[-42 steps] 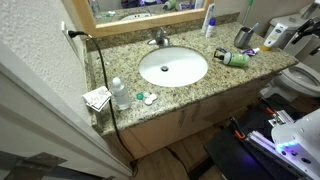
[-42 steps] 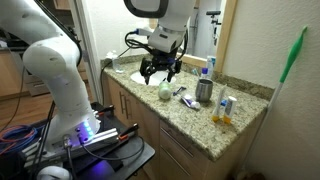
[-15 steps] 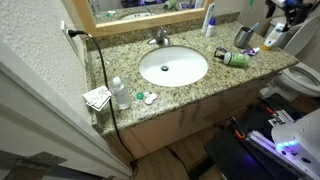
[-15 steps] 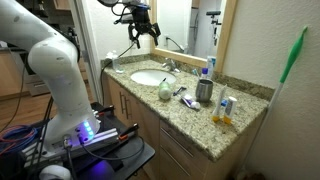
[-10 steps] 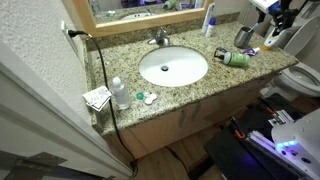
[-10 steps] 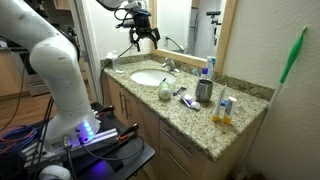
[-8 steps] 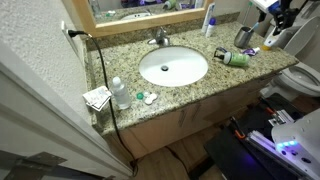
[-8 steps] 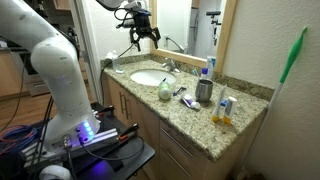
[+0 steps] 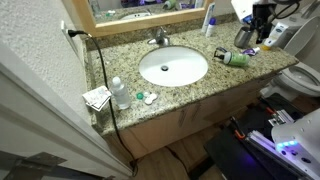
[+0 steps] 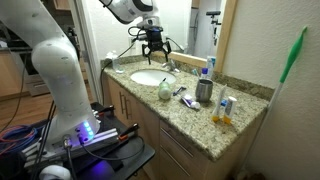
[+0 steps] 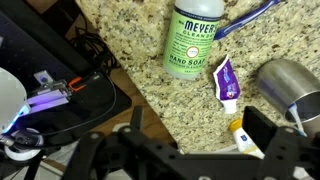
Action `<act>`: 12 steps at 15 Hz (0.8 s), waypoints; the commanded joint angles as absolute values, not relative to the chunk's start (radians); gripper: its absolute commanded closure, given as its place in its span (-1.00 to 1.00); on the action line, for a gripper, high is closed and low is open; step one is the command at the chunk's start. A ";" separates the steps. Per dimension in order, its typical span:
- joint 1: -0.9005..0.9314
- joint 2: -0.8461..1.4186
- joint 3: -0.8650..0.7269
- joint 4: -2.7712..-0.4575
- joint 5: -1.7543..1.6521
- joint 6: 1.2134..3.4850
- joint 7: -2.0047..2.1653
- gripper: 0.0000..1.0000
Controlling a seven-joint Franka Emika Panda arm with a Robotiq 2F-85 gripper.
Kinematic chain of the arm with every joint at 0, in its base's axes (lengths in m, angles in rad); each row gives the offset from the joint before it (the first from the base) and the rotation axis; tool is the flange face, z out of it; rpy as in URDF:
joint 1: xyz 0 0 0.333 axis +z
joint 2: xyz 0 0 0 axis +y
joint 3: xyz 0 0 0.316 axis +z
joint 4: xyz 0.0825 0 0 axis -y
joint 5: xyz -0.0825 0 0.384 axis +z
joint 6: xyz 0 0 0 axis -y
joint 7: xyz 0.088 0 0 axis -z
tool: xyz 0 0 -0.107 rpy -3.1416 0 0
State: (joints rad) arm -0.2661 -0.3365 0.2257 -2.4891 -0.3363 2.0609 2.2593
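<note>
A little higher above the desk [image 9: 120, 52] than a second ago, your gripper [image 10: 154, 47] is now hanging in the air over the soap and toothpaste side of the desk, having swung across. Its jaws are standing as wide apart as they go, and they are gripping nothing.

In the wrist view the green soap bottle [image 11: 193, 40] is lying on its side on the granite, straight ahead of the gap between the fingers [image 11: 266, 130] and well apart from them; nothing is touching it. In both exterior views it is sitting where it sat before, between the sink and the steel cup [image 11: 290, 90].

Just beside the bottle a toothpaste tube [image 11: 226, 84] is lying flat, pointing toward a yellow-capped tube, and the cup is standing upright at the right edge of the wrist view. On the cup's side of the bottle a blue toothbrush [image 11: 252, 14] is resting at an angle.

Farther along the desk, the faucet [image 9: 158, 38] is standing behind the basin. None of the things on the desk is showing any shift; only your arm is placed differently.
</note>
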 commanded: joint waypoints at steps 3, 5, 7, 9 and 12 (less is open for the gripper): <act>-0.187 -0.308 0.148 -2.481 -0.358 2.055 2.280 -1.00; -0.191 -0.254 0.162 -2.451 -0.373 2.026 2.314 -1.00; -0.163 -0.206 0.148 -2.449 -0.316 2.089 2.323 -1.00; -0.135 -0.170 0.131 -2.447 -0.278 2.147 2.336 -1.00; -0.116 -0.104 0.122 -2.421 -0.310 2.188 2.436 -1.00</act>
State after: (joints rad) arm -0.1430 -0.1806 0.1496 -2.4642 -0.2972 2.1469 2.3681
